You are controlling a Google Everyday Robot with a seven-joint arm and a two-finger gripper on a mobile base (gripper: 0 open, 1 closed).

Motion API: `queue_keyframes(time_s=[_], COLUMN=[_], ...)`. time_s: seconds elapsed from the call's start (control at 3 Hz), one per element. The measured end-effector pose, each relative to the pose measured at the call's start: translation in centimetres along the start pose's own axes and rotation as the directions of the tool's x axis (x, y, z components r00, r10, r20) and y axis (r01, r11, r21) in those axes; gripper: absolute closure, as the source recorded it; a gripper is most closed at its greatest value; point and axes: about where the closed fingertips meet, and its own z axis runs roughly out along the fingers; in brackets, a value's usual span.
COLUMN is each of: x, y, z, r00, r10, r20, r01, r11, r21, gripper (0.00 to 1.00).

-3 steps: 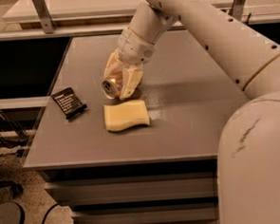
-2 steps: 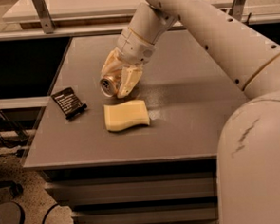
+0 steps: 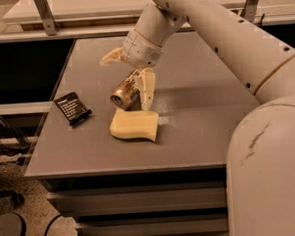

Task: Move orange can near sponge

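The orange can [image 3: 126, 93] lies on its side on the grey table [image 3: 202, 111], silver end facing the front left. It is just behind the pale yellow sponge [image 3: 134, 126], close to or touching its back edge. My gripper [image 3: 125, 84] is over the can with its fingers spread wide. One finger [image 3: 147, 89] points down beside the can's right side. The other [image 3: 110, 56] sticks out to the left above it. The gripper is open and no longer clamps the can.
A small black card-like object with white text [image 3: 72, 107] lies at the table's left front. My arm reaches in from the upper right. A railing and a pale shelf run behind the table. Cables lie on the floor at left.
The gripper was closed around the can behind the sponge. Its fingers have now spread apart and the can rests on the table next to the sponge.
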Motion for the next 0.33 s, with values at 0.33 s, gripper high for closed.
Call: queue_keyframes(time_s=[0.33], x=[-0.18], y=[-0.19], z=[-0.17], r00=[1.000], r10=[-0.010], r20=[0.008], r01=[0.010], r11=[0.9999], r21=[0.005], gripper=[0.00])
